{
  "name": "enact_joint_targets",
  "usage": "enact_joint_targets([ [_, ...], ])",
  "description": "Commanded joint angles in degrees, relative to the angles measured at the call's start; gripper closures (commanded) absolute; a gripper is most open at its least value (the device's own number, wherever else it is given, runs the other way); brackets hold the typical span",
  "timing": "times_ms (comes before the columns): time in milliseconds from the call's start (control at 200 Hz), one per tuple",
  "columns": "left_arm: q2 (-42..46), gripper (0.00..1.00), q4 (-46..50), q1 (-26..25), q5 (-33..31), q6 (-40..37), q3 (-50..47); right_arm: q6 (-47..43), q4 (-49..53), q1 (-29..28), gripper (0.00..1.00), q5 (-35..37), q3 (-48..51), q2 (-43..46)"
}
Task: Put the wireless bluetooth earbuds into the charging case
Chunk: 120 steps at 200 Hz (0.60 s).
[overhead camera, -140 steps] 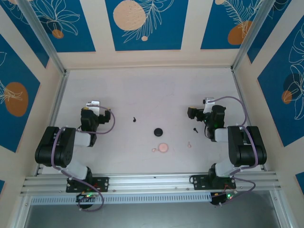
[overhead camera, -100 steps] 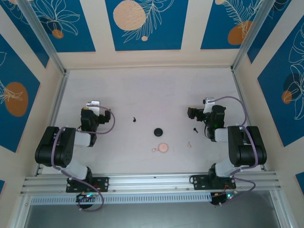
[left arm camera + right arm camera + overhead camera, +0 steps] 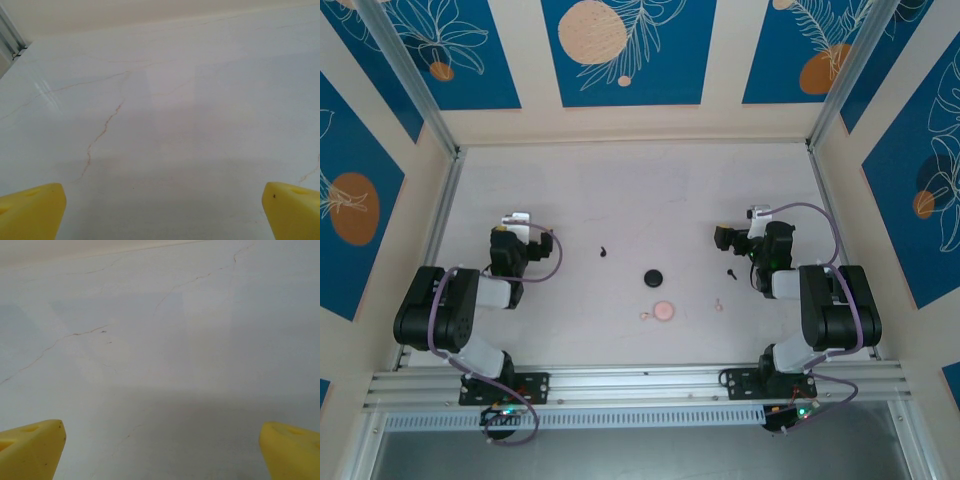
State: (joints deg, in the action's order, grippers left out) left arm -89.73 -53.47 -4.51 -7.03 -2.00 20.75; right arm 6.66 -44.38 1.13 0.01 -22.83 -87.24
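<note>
Top external — earbuds (image 3: 604, 251) scattered between wide-spread left gripper (image 3: 162, 212) and right gripper (image 3: 162, 450)

Veined white table (image 3: 620, 190); blue floral wall panels (image 3: 670, 70).

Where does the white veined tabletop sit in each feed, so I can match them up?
Top external: tabletop is the pale area mid-frame, below the cream wall.
Left wrist: tabletop lies under a cream wall strip along the top.
Right wrist: tabletop lies under a thin cream wall strip, top left.
Shared landmark: that cream wall at the table's far edge.
</note>
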Motion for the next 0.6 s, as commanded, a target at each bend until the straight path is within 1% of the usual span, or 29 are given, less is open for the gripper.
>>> enact_joint_targets([
  [0, 0.5, 0.0, 0.0, 0.4, 1.3, 0.0, 0.6, -1.4, -1.3, -0.2, 0.01, 0.9, -1.3, 0.0],
  [335, 0.5, 0.0, -0.1, 0.4, 1.5, -0.1, 0.5, -1.3, -1.5, 0.0, 0.01, 0.4, -1.1, 0.1],
  [390, 0.7, 0.0, 0.0, 0.4, 2.1, -0.3, 0.5, -1.7, 0.4, -0.1, 0.01, 0.1, -2.0, 0.8],
  [455, 2.0, 0.0, 1.5, 0.3, 3.6, -0.9, 0.7, -2.9, 5.5, -1.1, 0.01, 0.4, -3.8, 2.9],
  [505, 4.4, 0.02, 4.7, 0.2, 4.3, -1.3, 1.5, -3.3, 12.9, -2.2, 0.01, 1.3, -6.7, 5.1],
  [595, 9.7, 0.07, 16.8, 0.0, 5.0, -1.1, 4.9, -0.5, 29.9, -3.9, 0.01, 3.0, -14.4, 8.0],
])
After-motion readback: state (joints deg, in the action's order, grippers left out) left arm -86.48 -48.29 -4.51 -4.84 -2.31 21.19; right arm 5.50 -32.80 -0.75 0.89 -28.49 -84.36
